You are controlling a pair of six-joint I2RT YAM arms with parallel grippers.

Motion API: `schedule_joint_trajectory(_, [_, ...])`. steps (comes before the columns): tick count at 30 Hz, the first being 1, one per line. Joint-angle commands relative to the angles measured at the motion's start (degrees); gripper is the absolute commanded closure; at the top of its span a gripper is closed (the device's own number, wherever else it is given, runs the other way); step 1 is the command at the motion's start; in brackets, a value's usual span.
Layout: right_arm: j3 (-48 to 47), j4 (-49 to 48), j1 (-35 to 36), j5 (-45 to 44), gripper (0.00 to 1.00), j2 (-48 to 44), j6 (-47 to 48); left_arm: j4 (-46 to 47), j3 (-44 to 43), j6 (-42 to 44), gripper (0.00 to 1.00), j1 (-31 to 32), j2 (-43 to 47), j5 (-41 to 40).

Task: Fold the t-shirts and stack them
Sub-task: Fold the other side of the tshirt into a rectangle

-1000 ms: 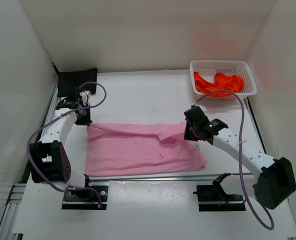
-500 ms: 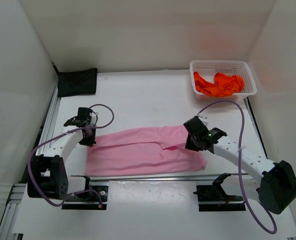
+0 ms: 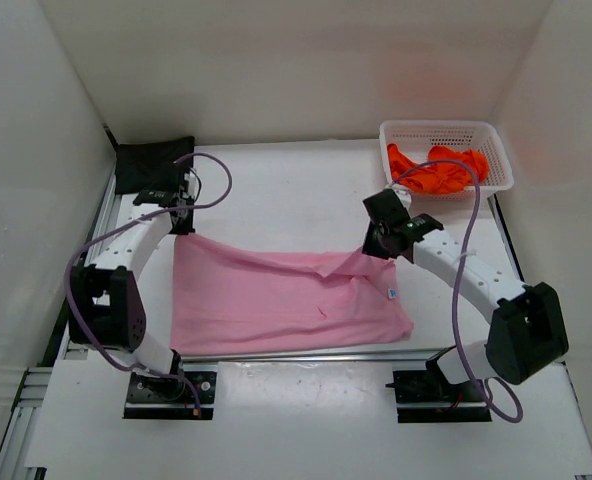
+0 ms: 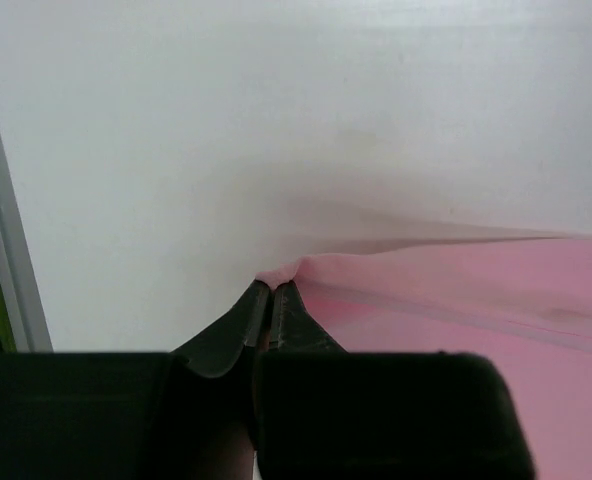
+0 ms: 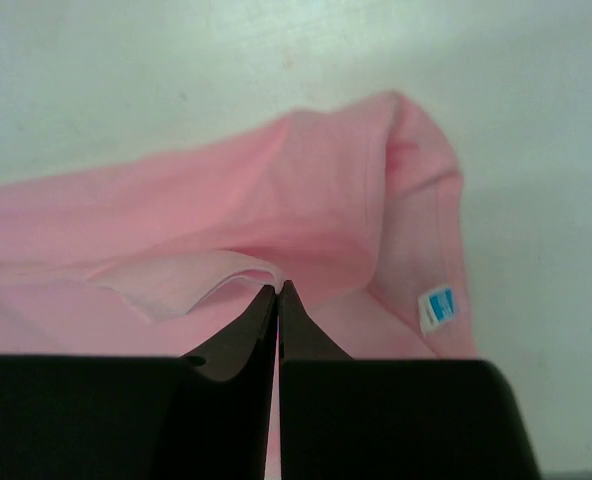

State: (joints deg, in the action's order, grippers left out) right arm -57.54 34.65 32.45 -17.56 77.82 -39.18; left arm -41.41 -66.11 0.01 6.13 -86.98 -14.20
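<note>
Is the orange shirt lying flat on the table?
No, the orange shirt is crumpled inside the white basket at the far right of the table.

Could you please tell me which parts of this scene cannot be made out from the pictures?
Blue label on the light pink cloth t-shirt, right wrist view: print too small to read.
Bright orange-red crumpled t-shirt, top view: lower part hidden by the white plastic mesh basket.
Black cloth t-shirt, top view: too dark to show folds; left arm covers its near edge.

White table point(image 3: 276, 190) w/ pink tee point(image 3: 266, 300), black tee point(image 3: 146, 160), basket point(image 3: 436, 133) on it.
</note>
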Motion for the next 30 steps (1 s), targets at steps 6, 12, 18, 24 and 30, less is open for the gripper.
schedule_joint_trajectory(6, [-2.59,-1.26,-1.25,2.79,1.00,-1.08,1.56,0.98,-1.49,-0.01,0.90,0.11,0.49,-3.91])
schedule_joint_trajectory(12, [5.75,-0.56,1.30,3.41,1.00,-8.99,-0.81,0.98,11.32,-0.01,0.90,0.64,10.31,-3.82])
schedule_joint_trajectory(18, [12.97,-0.03,1.92,4.46,1.00,-15.41,-4.50,0.98,22.50,-0.01,0.90,1.34,17.98,-3.82])
schedule_joint_trajectory(24, [17.11,-0.73,2.97,5.26,1.00,-15.42,-7.13,0.98,27.61,-0.01,0.89,2.39,17.99,-3.82])
schedule_joint_trajectory(30, [18.25,-1.87,2.97,4.73,1.00,-14.36,-7.67,0.98,27.09,-0.01,0.78,2.39,15.00,-3.82])
